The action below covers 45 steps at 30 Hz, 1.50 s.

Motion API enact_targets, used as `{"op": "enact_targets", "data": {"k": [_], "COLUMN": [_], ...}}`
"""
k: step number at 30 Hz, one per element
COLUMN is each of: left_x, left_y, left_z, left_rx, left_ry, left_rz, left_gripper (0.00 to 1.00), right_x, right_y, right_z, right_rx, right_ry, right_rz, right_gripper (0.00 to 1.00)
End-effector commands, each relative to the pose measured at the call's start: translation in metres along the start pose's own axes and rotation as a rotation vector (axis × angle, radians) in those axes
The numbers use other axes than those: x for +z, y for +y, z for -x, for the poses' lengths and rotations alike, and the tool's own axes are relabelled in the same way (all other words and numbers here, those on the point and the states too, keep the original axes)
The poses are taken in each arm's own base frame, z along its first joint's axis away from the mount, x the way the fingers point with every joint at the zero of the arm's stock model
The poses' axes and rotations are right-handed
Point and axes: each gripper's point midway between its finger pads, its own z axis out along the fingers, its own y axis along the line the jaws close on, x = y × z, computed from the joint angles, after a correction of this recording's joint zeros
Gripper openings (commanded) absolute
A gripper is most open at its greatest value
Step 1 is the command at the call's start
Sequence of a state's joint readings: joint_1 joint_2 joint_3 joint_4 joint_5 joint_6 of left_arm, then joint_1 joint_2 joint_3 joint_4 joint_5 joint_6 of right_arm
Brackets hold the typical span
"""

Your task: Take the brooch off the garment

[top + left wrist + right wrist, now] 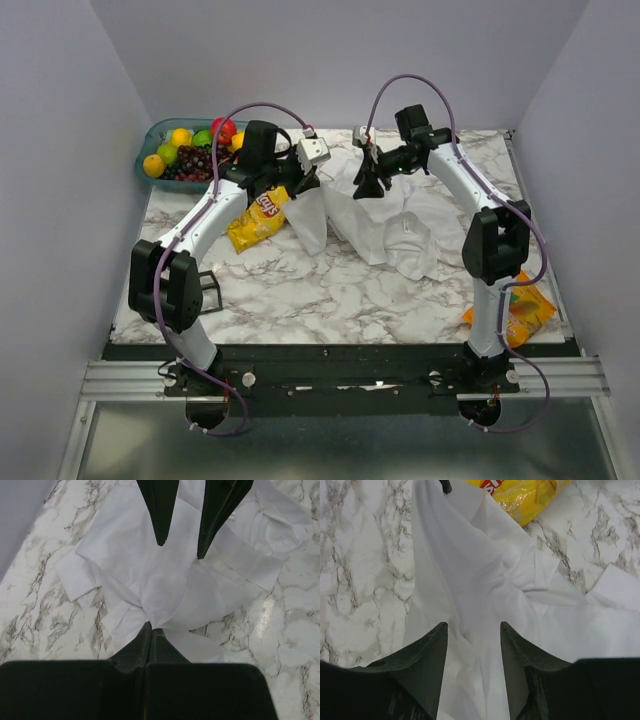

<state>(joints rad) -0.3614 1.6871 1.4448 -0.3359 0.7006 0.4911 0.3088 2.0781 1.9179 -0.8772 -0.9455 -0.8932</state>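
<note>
Jaws of the left gripper [148, 630] pinch a fold of the garment [395, 225], crumpled on the far half of the table [300, 290]. The right gripper [472, 625] points down over the cloth, jaws apart; both arms reach inward.

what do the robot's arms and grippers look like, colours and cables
The left arm and right arm have white links with bulky black joint housings. A thin purple cable loops along each. The left gripper and right gripper have black, tapered, pointed fingers.

the plain white garment [395, 225] lies crumpled on the marble table [300, 290], one fold gathered to a point.
</note>
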Motion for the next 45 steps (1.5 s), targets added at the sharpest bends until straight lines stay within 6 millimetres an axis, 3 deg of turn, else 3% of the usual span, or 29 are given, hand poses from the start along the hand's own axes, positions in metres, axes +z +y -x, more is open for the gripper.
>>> {"op": "enact_targets", "data": {"k": [1, 4, 12, 13, 17, 18, 20, 21, 22, 23, 25, 26, 27, 30, 31, 32, 33, 34, 35, 36, 37, 39, 40, 42, 43, 45], "left_x": [-0.007, -0.009, -0.012, -0.012, -0.013, -0.012, -0.014, -0.015, -0.016, -0.016, -0.013, -0.012, -0.009, 0.008, 0.023, 0.029, 0.036, 0.05, 0.058, 0.064, 0.078, 0.093, 0.106, 0.121, 0.13, 0.14], "left_y": [0.006, 0.01, 0.012, 0.013, 0.017, 0.02, 0.025, 0.027, 0.028, 0.032, 0.037, 0.04, 0.045, 0.055, 0.058, 0.061, 0.069, 0.072, 0.075, 0.082, 0.081, 0.083, 0.081, 0.08, 0.079, 0.078], "left_z": [0.011, 0.015, 0.024, 0.025, 0.025, 0.024, 0.02, 0.019, 0.017, 0.014, 0.004, 0.002, -0.001, -0.014, -0.032, -0.035, -0.03, -0.048, -0.05, -0.043, -0.055, -0.045, -0.058, -0.053, -0.065, -0.069], "left_rx": [0.001, 0.006, 0.023, 0.025, 0.026, 0.023, 0.014, 0.012, 0.006, -0.007, -0.022, -0.035, -0.04, -0.093, -0.135, -0.165, -0.214, -0.258, -0.28, -0.275, -0.314, -0.302, -0.327, -0.322, -0.339, -0.355], "left_ry": [-0.018, -0.025, -0.048, -0.051, -0.049, -0.046, -0.032, -0.03, -0.028, -0.023, -0.017, -0.015, -0.016, 0.001, 0.029, 0.035, 0.018, 0.04, 0.036, 0.005, 0.012, -0.017, 0.0, -0.005, 0.014, 0.009], "left_rz": [0.054, 0.071, 0.089, 0.091, 0.117, 0.128, 0.152, 0.159, 0.165, 0.18, 0.196, 0.206, 0.222, 0.227, 0.211, 0.207, 0.217, 0.21, 0.203, 0.209, 0.191, 0.168, 0.152, 0.146, 0.143, 0.161], "left_gripper": [0.0, 0.0, 0.0, 0.0, 0.0, 0.04, 0.24, 0.4, 0.45, 0.5, 0.56, 0.58, 0.6, 0.61, 0.61, 0.61, 0.62, 0.62, 0.61, 0.62, 0.62, 0.62, 0.63, 0.64, 0.65, 0.67], "right_x": [0.013, 0.02, 0.027, 0.028, 0.023, 0.018, -0.007, -0.02, -0.033, -0.066, -0.096, -0.129, -0.144, -0.19, -0.194, -0.2, -0.202, -0.204, -0.204, -0.202, -0.201, -0.2, -0.2, -0.201, -0.202, -0.202], "right_y": [0.025, 0.032, 0.025, 0.025, 0.021, 0.018, 0.015, 0.015, 0.015, 0.013, 0.011, 0.01, 0.008, 0.008, 0.009, 0.009, 0.01, 0.013, 0.014, 0.015, 0.016, 0.014, 0.014, 0.014, 0.014, 0.015], "right_z": [0.006, -0.002, -0.011, -0.012, -0.007, -0.006, 0.009, 0.009, 0.013, 0.03, 0.03, 0.039, 0.039, 0.039, 0.033, 0.03, 0.027, 0.026, 0.023, 0.021, 0.02, 0.016, 0.016, 0.015, 0.015, 0.014], "right_rx": [-0.006, 0.023, 0.068, 0.071, 0.085, 0.084, 0.059, 0.051, 0.04, 0.001, 0.018, 0.006, 0.024, 0.03, 0.044, 0.05, 0.06, 0.069, 0.084, 0.104, 0.115, 0.149, 0.152, 0.163, 0.162, 0.165], "right_ry": [-0.036, -0.023, -0.006, -0.004, 0.016, 0.035, 0.038, 0.049, 0.046, 0.023, 0.026, 0.01, 0.012, 0.026, 0.038, 0.047, 0.054, 0.05, 0.049, 0.045, 0.043, 0.034, 0.032, 0.033, 0.033, 0.037], "right_rz": [0.126, 0.152, 0.119, 0.117, 0.081, 0.058, -0.005, -0.04, -0.072, -0.152, -0.237, -0.321, -0.368, -0.501, -0.514, -0.535, -0.548, -0.554, -0.555, -0.552, -0.555, -0.563, -0.564, -0.57, -0.574, -0.576], "right_gripper": [0.53, 0.51, 0.46, 0.42, 0.08, 0.04, 0.01, 0.01, 0.01, 0.01, 0.01, 0.01, 0.01, 0.01, 0.01, 0.01, 0.01, 0.01, 0.01, 0.01, 0.01, 0.01, 0.01, 0.01, 0.01, 0.01]}}
